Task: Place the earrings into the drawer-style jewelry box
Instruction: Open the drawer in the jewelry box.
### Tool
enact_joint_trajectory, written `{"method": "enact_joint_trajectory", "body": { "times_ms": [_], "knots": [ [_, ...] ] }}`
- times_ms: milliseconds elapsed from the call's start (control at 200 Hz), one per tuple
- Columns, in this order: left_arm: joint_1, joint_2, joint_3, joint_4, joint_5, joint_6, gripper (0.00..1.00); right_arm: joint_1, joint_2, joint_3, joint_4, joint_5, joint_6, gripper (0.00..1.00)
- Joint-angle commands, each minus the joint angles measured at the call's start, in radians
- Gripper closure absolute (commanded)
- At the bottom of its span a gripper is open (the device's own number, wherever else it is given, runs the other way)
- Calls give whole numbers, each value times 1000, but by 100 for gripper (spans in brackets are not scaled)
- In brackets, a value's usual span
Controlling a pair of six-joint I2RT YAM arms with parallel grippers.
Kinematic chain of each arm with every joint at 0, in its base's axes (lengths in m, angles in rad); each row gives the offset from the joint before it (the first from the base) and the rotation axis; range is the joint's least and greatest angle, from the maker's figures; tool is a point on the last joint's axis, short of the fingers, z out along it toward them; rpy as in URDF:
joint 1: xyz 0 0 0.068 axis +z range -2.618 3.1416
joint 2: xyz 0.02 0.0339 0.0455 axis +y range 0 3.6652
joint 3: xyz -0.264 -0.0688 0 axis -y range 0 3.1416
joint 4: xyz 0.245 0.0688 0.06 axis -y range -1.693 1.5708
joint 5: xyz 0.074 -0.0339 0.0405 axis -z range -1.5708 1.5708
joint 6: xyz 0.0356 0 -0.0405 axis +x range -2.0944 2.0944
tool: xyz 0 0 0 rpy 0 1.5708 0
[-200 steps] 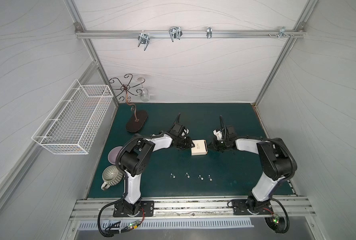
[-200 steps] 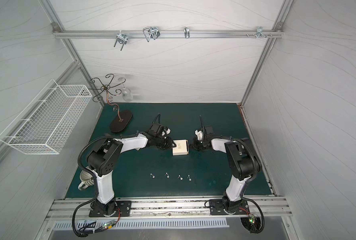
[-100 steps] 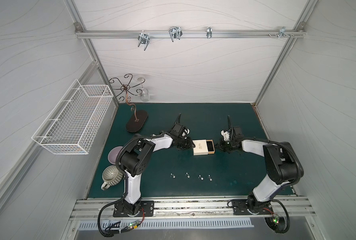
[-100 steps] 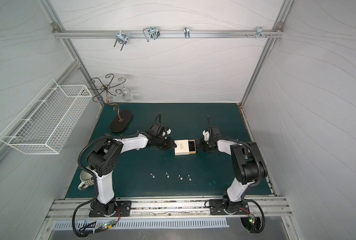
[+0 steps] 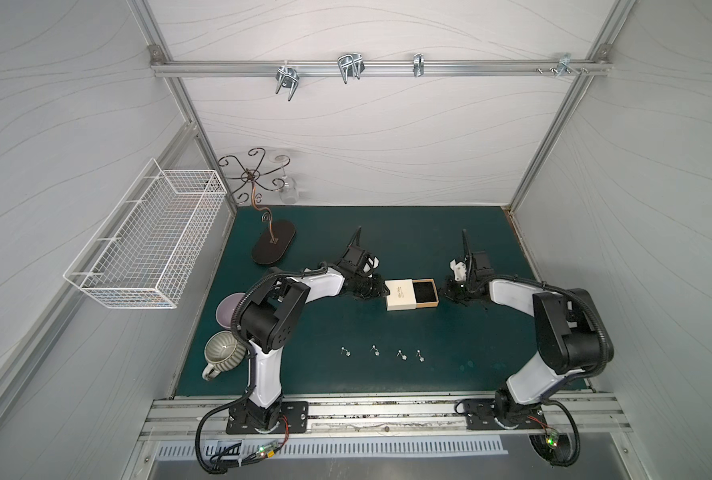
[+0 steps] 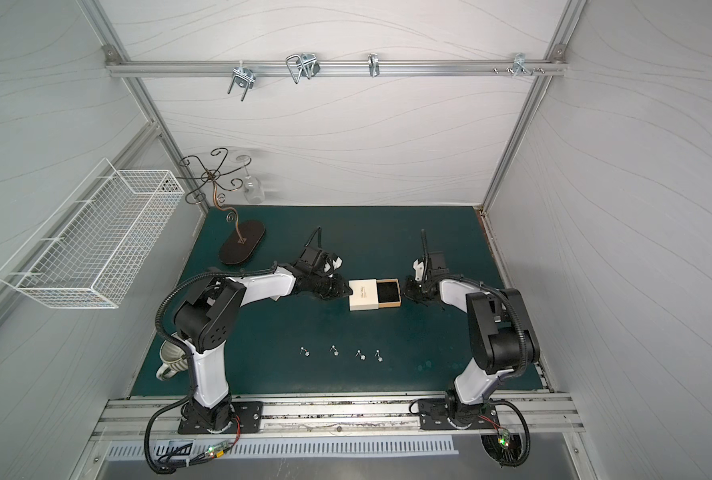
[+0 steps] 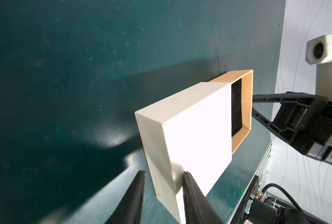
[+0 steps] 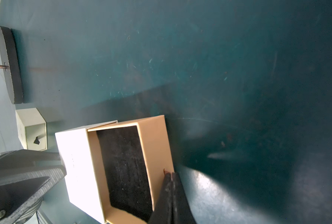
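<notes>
Now drawer (image 5: 424,291) farther out, left pincer (image 7: 163,175) tight on sleeve (image 7: 196,126), right pincer (image 8: 171,174) clenched shut.

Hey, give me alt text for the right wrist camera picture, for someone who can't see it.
A cream jewelry box lies on a green mat, its tan drawer slid out to show an empty black lining. The right gripper, shut, sits at the drawer's front wall, and the left gripper holds the box's opposite end.

Faint script mark (image 5: 398,294) on the cream sleeve of the jewelry box (image 6: 364,296), too small to read
</notes>
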Motion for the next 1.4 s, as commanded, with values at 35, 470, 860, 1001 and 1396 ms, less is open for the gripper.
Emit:
{"method": "enact_joint_trajectory", "body": {
  "times_ms": [35, 470, 860, 1001, 1396],
  "knots": [
    [6, -5, 11, -31, 2, 27, 63, -8, 1, 18, -39, 38, -25, 100],
    [6, -7, 19, -44, 6, 43, 63, -8, 22, 51, -56, 78, -33, 100],
    [7, -9, 16, -44, 5, 40, 63, -6, 32, 57, -62, 84, -25, 100],
    [7, -10, 26, -51, 3, 43, 63, -6, 1, 59, -105, 116, -12, 88],
    [8, -103, 71, -156, -57, 75, 53, 41, -227, 95, -426, 232, 6, 55]
  ]
}}
